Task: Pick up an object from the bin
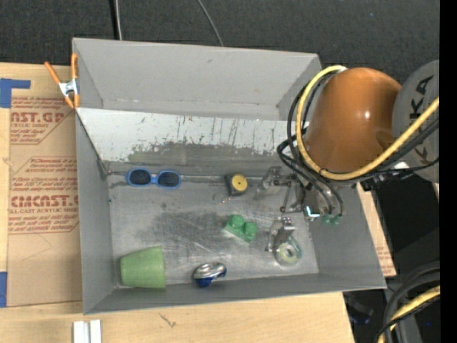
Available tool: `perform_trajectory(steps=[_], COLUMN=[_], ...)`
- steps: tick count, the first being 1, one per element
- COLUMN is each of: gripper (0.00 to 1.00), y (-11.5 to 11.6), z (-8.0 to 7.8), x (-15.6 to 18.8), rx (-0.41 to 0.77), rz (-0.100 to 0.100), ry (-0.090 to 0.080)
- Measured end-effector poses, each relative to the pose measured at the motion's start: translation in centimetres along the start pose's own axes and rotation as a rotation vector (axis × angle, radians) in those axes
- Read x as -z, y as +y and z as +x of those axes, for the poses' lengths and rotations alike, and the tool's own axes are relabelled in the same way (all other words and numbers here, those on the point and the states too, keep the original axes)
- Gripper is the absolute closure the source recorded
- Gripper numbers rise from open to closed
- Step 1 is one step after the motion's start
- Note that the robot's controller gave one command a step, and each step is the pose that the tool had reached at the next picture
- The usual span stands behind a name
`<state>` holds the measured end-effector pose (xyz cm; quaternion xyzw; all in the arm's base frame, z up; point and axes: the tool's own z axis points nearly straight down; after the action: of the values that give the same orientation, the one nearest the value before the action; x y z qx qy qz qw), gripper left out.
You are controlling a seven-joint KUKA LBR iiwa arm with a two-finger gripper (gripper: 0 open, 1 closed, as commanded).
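My gripper point(280, 236) hangs low at the right end of the bin, under the arm's orange cover. Its tip is just above and left of a pale, clear ring-shaped thing point(288, 254) lying near the front right corner. Whether it touches the ring I cannot tell. A small green block point(240, 229) lies a little to the gripper's left on the bin floor. A yellow round thing point(238, 184) sits further back, near the rear wall.
A pair of blue sunglasses point(153, 178) lies along the back wall at the left. A green cup point(143, 268) on its side fills the front left corner, with a smooth blue and silver domed thing beside it at the front.
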<state>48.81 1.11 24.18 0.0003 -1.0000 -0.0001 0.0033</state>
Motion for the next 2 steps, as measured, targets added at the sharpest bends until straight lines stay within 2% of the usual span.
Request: perform_trajectory(steps=[1, 2], gripper=[0.0, 0.0], y=[0.1, -3.0], z=[-5.8, -2.3], x=[-16.9, -14.1], rx=[0.187, 0.005], rz=[0.001, 0.001], ry=[-0.014, -0.006])
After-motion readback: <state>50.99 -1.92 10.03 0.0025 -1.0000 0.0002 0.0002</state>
